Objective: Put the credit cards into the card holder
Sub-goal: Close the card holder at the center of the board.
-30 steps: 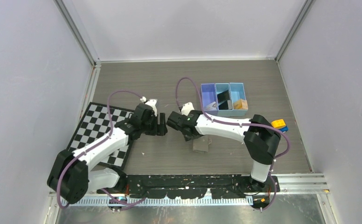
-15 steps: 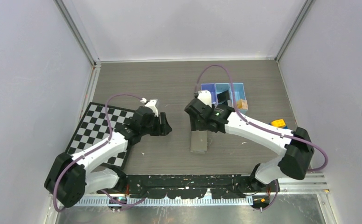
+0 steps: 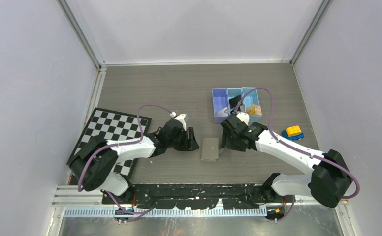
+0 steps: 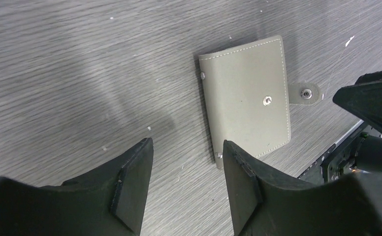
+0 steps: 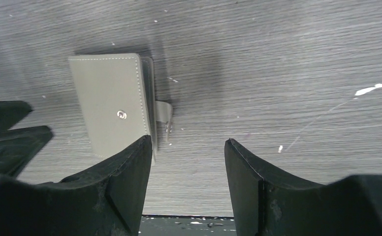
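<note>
Bright, even overhead light is spread across the cell. A soft dark shadow is cast on the table (image 5: 302, 49) beside the card holder (image 5: 112, 110) in the right wrist view. In the left wrist view the wood grain is smeared by blur at left.

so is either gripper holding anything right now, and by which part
Nothing is held. The left gripper and right gripper are both open and empty; the card holder lies closed on the table between them.

Grey card holder (image 4: 245, 105) is looking matt, smooth, leather-like, its snap (image 4: 267, 100) shining like metal; surface (image 4: 80, 59) is showing matt woodgrain.
</note>
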`<state>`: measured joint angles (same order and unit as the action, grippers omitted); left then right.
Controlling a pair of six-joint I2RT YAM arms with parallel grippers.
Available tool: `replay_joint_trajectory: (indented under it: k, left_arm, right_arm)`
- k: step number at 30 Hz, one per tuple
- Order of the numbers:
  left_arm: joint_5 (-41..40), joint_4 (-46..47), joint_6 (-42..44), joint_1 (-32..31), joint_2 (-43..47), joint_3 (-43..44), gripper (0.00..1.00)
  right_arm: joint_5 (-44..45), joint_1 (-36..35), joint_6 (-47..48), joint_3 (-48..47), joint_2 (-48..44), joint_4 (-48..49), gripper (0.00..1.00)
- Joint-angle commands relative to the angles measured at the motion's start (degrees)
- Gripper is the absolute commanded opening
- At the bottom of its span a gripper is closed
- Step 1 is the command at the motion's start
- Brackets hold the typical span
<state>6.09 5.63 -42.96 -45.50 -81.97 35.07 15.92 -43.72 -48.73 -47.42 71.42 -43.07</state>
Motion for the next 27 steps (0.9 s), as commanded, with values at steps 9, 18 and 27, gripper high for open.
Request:
replay_joint_trajectory:
  k: [9, 18, 27]
  left_arm:
    - [1.8, 4.0, -0.5, -1.4, -8.7, 7.9, 0.56]
    - [0.8, 0.7, 1.0, -2.2, -11.4, 9.8, 0.56]
    - [1.0, -1.6, 1.8, -2.5, -13.7, 11.6, 0.57]
  right_arm:
    - [-8.2, 3.2, -4.3, 4.4, -1.3, 11.3, 0.46]
    - [-10.3, 3.3, -3.4, 5.6, 0.1, 13.1, 0.35]
    - [-8.8, 3.3, -2.7, 6.1, 0.2, 11.7, 0.28]
